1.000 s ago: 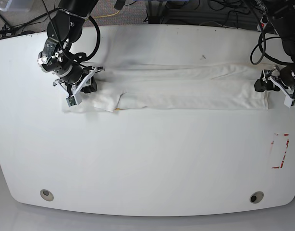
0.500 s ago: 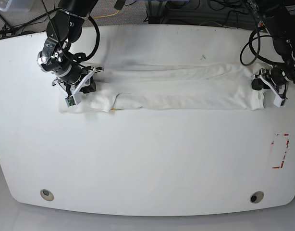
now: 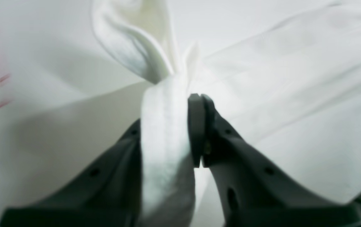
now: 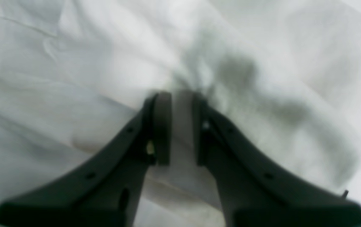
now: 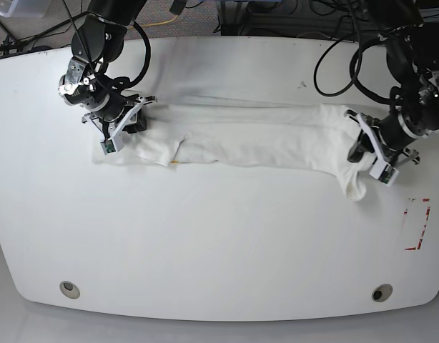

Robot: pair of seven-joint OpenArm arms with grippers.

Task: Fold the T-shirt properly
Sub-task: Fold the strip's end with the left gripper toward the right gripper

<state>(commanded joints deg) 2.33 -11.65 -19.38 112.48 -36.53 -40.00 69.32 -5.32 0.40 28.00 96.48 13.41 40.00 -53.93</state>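
2 grippers on T-shirt [image 5: 262,136], left gripper [image 3: 180,94] clamps hem, right gripper [image 4: 180,94] slightly parted, grasp unclear

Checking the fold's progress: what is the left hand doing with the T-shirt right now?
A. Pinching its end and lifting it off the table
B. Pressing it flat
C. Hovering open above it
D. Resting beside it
A: the left hand pinches a bunched end of the T-shirt, raised off the table.

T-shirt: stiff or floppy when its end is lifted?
Probably floppy: the T-shirt droops in a loose fold below the left claw. Likely light, since pinched cloth bunches between the fingers. The right claw end lies wrinkled.
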